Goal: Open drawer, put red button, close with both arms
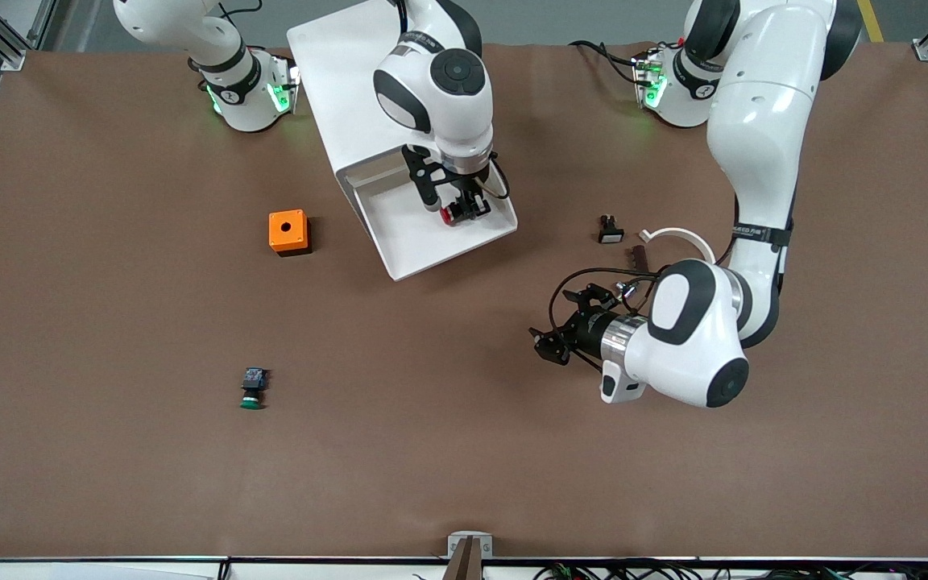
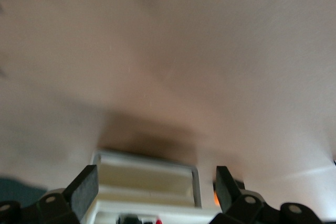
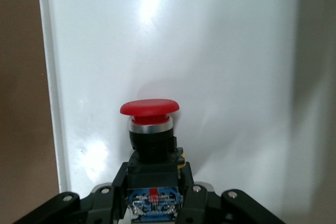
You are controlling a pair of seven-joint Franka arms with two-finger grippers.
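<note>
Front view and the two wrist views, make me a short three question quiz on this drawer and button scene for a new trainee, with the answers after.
1. True or false: the right gripper holds the red button over the open drawer.
2. Which gripper is open with nothing between its fingers: A) left, B) right?
3. Fill in: the green button lies nearer to the front camera than the ____ box.

Key
1. True. It is shut on the button's body, above the drawer's white tray.
2. A. The left gripper hangs over bare table, toward the left arm's end.
3. Orange.
</note>
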